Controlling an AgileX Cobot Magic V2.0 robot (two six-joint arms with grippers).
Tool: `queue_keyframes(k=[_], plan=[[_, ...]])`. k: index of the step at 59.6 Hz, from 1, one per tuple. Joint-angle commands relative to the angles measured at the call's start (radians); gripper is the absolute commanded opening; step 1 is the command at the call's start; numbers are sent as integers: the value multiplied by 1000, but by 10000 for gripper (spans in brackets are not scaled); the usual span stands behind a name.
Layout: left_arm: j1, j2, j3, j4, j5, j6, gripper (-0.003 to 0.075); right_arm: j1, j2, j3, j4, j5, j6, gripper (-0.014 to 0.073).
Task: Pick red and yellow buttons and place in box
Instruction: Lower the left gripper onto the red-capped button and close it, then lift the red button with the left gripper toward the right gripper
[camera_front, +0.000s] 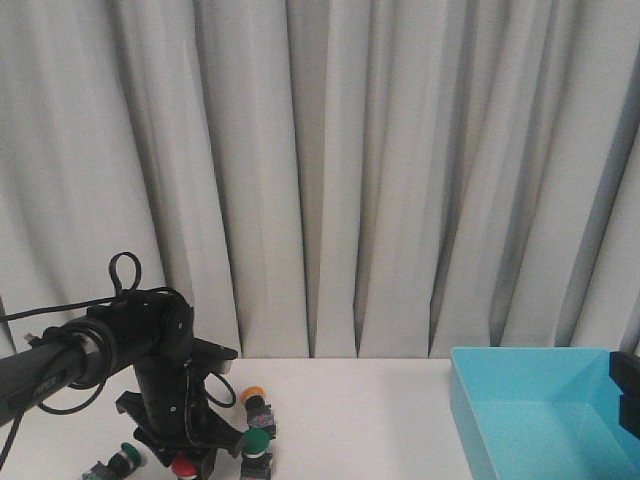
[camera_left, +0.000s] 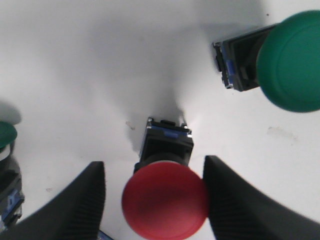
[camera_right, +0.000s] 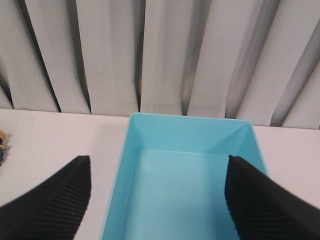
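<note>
A red button (camera_left: 165, 200) lies on the white table between the fingers of my left gripper (camera_left: 154, 162). The gripper is open around it: one finger (camera_left: 225, 195) touches the red cap, the other finger (camera_left: 80, 200) stands a little off it. In the front view the left gripper (camera_front: 180, 455) points down over the red button (camera_front: 182, 466). An orange-yellow button (camera_front: 255, 393) stands just behind it. The turquoise box (camera_front: 480, 420) is at the right and shows empty in the right wrist view (camera_right: 185, 135). My right gripper (camera_right: 158, 159) is open and empty above the box.
Green-capped buttons lie near the red one: one to its right (camera_front: 257, 441) (camera_left: 292, 60), one to its left (camera_front: 128, 457) (camera_left: 6, 134). A grey curtain (camera_front: 330, 170) hangs behind the table. The right arm's black edge (camera_front: 628, 390) shows over the box.
</note>
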Motion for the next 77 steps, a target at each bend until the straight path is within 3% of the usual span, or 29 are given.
queue_keyframes(k=[1, 15, 27, 55, 77], plan=[[-5, -59, -30, -7, -16, 0, 307, -1, -8, -36, -5, -72, -8, 547], [-5, -59, -30, -7, -15, -1, 110, -1, -8, -36, -5, -72, -8, 547], [-5, -59, -30, -7, -15, -1, 31, -1, -8, -36, -5, -72, -8, 547], [-5, -131, -141, -129, 37, 8, 25, -1, -4, -36, 7, -92, -27, 547], [-5, -303, -199, -537, 40, 117, 25, 179, 62, -36, -18, -207, -291, 547]])
